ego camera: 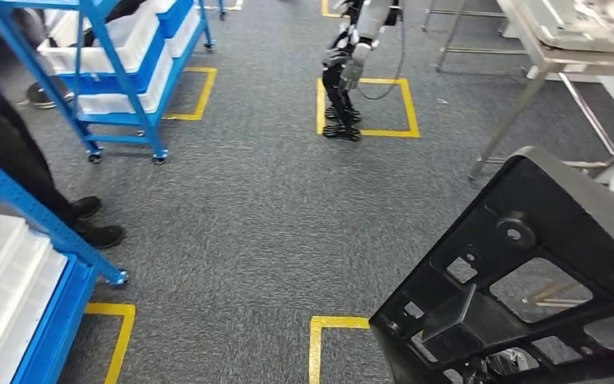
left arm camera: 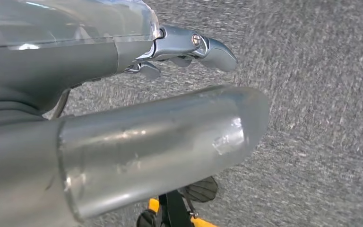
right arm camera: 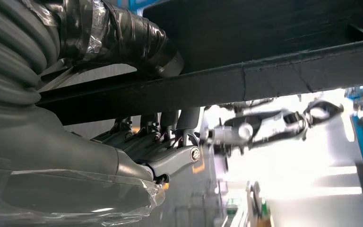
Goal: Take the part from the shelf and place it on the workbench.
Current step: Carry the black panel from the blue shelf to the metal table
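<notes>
My right hand (right arm camera: 137, 146) held the black part (right arm camera: 274, 52): my fingers (right arm camera: 179, 120) were curled up around its lower bar, the thumb on the other side. In the head view the part (ego camera: 528, 272) sat at about 4 o'clock, tilted above the grey carpet. My left hand (left arm camera: 123, 118) held nothing, its fingers (left arm camera: 208, 47) apart. The blue shelf (ego camera: 120, 72) at 11 o'clock carried white bins (ego camera: 120, 44); what was inside them I could not tell. The workbench (ego camera: 576, 56) stood at 1 o'clock.

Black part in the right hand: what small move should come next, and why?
Probably keep carrying it, turning toward the metal workbench. The black part hangs over grey carpet, gripped along its edge by the right hand, with the workbench ahead to the right. The left hand holds nothing.
</notes>
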You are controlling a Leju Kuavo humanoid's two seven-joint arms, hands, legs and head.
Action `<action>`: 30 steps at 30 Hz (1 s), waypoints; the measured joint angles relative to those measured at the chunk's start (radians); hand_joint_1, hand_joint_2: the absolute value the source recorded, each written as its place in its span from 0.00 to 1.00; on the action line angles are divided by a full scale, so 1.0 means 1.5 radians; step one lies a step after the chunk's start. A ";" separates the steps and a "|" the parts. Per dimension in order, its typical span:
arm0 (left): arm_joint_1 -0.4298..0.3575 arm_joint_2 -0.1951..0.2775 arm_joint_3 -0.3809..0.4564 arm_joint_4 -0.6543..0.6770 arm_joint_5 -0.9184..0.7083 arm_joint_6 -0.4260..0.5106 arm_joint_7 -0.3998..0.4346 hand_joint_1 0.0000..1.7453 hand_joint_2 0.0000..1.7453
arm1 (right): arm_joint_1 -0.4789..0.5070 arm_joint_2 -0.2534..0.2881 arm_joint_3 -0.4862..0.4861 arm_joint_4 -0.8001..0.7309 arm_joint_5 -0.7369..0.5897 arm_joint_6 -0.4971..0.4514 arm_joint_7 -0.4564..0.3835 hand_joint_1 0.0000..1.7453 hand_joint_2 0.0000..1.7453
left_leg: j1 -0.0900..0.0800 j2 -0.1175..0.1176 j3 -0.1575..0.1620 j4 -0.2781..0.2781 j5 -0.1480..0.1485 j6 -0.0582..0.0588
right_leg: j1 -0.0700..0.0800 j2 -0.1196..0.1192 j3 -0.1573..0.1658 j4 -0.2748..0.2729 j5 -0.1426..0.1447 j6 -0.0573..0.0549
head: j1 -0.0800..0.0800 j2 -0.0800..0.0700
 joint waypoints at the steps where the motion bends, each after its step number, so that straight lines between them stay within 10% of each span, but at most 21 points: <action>1: 0.000 0.000 0.000 0.000 0.000 0.000 0.000 0.00 0.00 | 0.001 0.000 -0.001 0.000 0.000 0.001 0.000 1.00 1.00 | 0.000 0.009 0.002 0.000 -0.002 -0.001 | -0.001 -0.003 0.007 -0.013 0.013 0.000 | 0.000 0.000; 6: -0.003 0.000 0.000 0.000 0.000 0.000 0.001 0.00 0.00 | 0.001 0.000 -0.002 -0.001 0.000 0.003 0.000 1.00 1.00 | -0.004 0.042 0.015 0.000 -0.013 -0.013 | 0.011 -0.056 0.094 -0.177 0.078 -0.015 | 0.000 0.000; 9: -0.006 -0.001 0.000 0.000 -0.001 -0.001 0.002 0.00 0.00 | 0.002 0.000 -0.004 -0.002 -0.001 0.003 0.000 1.00 1.00 | -0.003 0.053 0.023 -0.002 -0.019 -0.024 | 0.014 -0.037 0.095 -0.185 0.078 -0.026 | 0.000 0.000; 13: -0.006 -0.001 0.000 0.000 -0.002 -0.002 0.002 0.00 0.00 | 0.001 0.000 -0.005 -0.006 -0.001 0.003 0.000 1.00 1.00 | 0.001 -0.013 -0.023 0.107 -0.083 -0.032 | 0.007 -0.008 0.103 -0.195 0.082 -0.040 | -0.001 0.000; 15: -0.003 0.000 0.000 0.000 -0.002 -0.002 0.002 0.00 0.00 | 0.000 0.001 -0.005 -0.006 0.000 0.004 0.000 1.00 1.00 | 0.001 -0.021 -0.065 0.184 -0.107 -0.034 | 0.008 0.010 0.103 -0.193 0.080 -0.043 | -0.001 0.000; 17: -0.001 0.000 0.000 0.000 -0.002 -0.003 0.002 0.00 0.00 | 0.000 0.001 -0.005 -0.006 0.000 0.003 0.000 1.00 1.00 | 0.002 -0.023 -0.067 0.169 -0.076 -0.033 | 0.008 0.031 0.105 -0.190 0.078 -0.042 | -0.001 0.000; 20: -0.002 0.000 0.000 0.000 -0.003 -0.005 0.001 0.00 0.00 | 0.000 0.001 -0.007 -0.006 -0.001 0.003 0.000 1.00 1.00 | 0.003 -0.061 -0.021 0.044 -0.008 -0.028 | 0.007 0.058 0.104 -0.180 0.073 -0.034 | -0.001 0.000; 24: -0.004 0.000 0.000 0.000 -0.004 -0.006 0.000 0.00 0.00 | 0.002 0.001 -0.009 -0.007 -0.002 0.002 0.000 1.00 1.00 | 0.001 -0.066 -0.009 0.012 -0.002 -0.018 | 0.003 0.082 0.094 -0.177 0.076 -0.018 | -0.001 0.000; 30: -0.001 -0.001 0.000 0.000 -0.006 -0.006 -0.001 0.00 0.00 | 0.000 0.001 -0.014 -0.009 -0.001 0.003 0.000 1.00 1.00 | 0.001 -0.011 -0.003 0.001 0.001 0.000 | 0.002 0.002 0.012 -0.013 -0.004 -0.003 | 0.002 0.000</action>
